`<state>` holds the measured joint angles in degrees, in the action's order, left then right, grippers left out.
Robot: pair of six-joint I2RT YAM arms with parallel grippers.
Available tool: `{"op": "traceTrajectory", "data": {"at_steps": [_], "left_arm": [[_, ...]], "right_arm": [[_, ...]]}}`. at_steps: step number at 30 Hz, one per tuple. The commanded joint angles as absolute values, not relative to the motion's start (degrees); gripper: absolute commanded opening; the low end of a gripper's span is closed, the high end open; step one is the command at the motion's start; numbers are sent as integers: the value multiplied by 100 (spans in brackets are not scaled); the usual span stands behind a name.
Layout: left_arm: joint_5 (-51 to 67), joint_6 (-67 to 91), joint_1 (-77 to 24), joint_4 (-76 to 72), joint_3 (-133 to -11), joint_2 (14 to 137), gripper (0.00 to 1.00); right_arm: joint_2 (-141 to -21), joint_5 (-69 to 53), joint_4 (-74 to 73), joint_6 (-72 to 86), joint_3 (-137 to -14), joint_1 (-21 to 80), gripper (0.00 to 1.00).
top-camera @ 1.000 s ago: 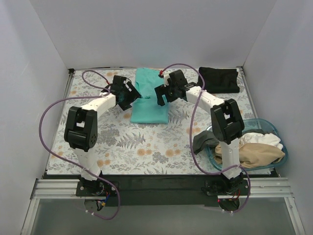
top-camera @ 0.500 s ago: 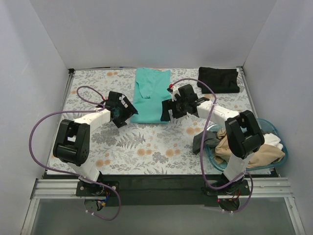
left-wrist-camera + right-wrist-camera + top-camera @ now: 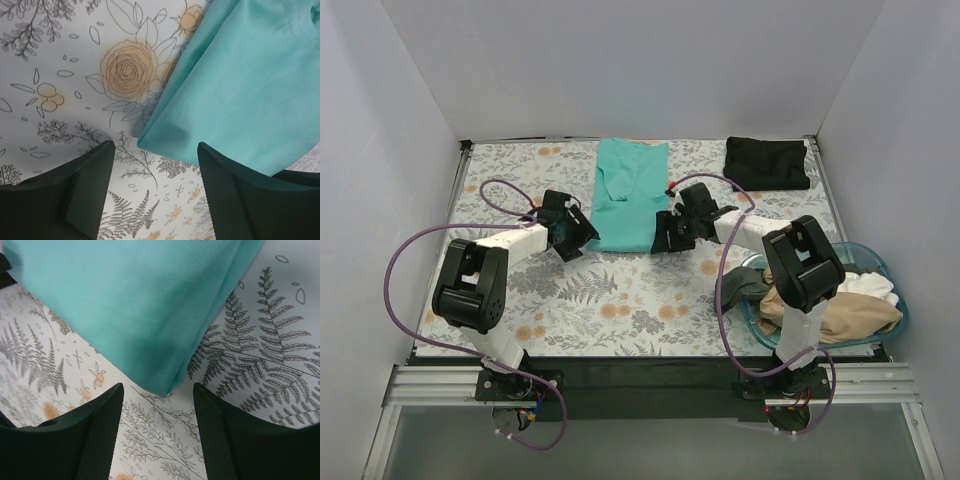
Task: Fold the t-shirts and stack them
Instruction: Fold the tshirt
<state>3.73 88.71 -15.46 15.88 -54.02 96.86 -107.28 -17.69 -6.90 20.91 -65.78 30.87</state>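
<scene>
A translucent blue plastic basket (image 3: 865, 248) holds crumpled tan, white and grey shirts (image 3: 840, 315). Beyond it, the left hand (image 3: 155, 147) and right hand (image 3: 158, 390) gape empty at the near corners of the folded teal knit t-shirt (image 3: 628, 195). A black folded t-shirt (image 3: 767, 163) lies far right.

Teal shirt (image 3: 630, 195), black shirt (image 3: 767, 163) on tablecloth (image 3: 620, 300)

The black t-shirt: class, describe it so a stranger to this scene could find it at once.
Start at the floral tablecloth and go to its far right corner. A compact folded bundle lies there: the black t-shirt. Its neighbour, the teal t-shirt, is bright and lies mid-table.
</scene>
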Motion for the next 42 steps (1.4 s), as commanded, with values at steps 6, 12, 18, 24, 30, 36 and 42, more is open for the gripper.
{"op": "traceTrajectory", "data": {"at_steps": [6,12,18,24,30,36,42], "left_arm": [[483,8754,-1512,1512,-5493,10090,41],[747,8771,-1521,1433,-5291,10099,1],[774,8859,-1529,1301,-4599,9477,0],[641,9009,-1643,1292,-3632,8467,0],[502,9439,-2328,1494,-2840,7253,0],[193,10089,-2839,2530,-2321,5434,0],[633,10257,-2927,3505,-2450,4212,0]], "right_arm": [[-11021,-1529,-501,2417,-6741,3076,49],[-10899,-1740,-510,2400,-6583,3067,18],[-10504,-1854,-475,2364,-6040,3076,1],[-9740,-1977,-448,2233,-5153,3190,1],[-8721,-2066,-457,2276,-4352,3646,1],[-7474,-1750,-745,2750,-3429,4235,1],[-6452,-1819,-1677,2857,-3269,4605,1]]}}
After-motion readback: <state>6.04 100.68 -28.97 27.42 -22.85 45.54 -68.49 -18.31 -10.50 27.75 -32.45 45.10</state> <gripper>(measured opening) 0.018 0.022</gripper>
